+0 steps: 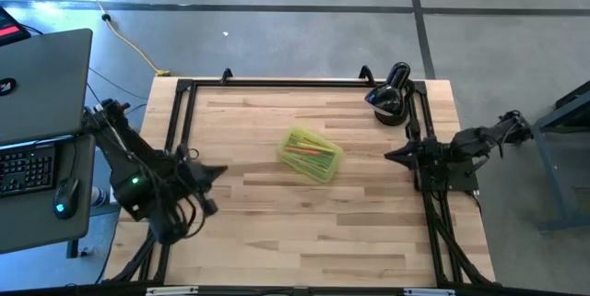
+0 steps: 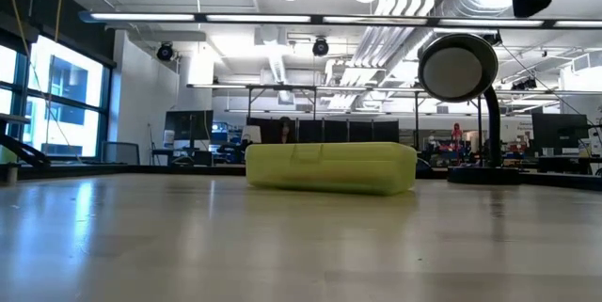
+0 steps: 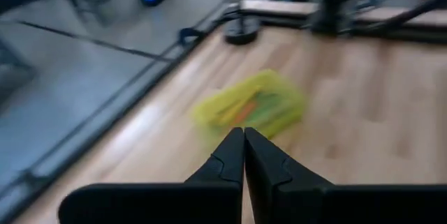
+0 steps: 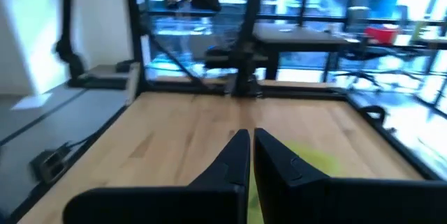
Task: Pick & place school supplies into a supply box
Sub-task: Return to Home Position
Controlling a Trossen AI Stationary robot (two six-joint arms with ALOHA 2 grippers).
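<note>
The supply box, a translucent yellow-green case, lies flat on its underside in the middle of the wooden table, with orange and green supplies showing through it. It also shows in the low view, the left wrist view and partly in the right wrist view. My left gripper is shut and empty near the table's left edge, its fingertips pointing toward the box. My right gripper is shut and empty near the table's right edge, pointing toward the box.
A black rounded device on a stand sits at the table's far right corner. A black metal frame runs along the table's edges. A laptop stands off the table to the left.
</note>
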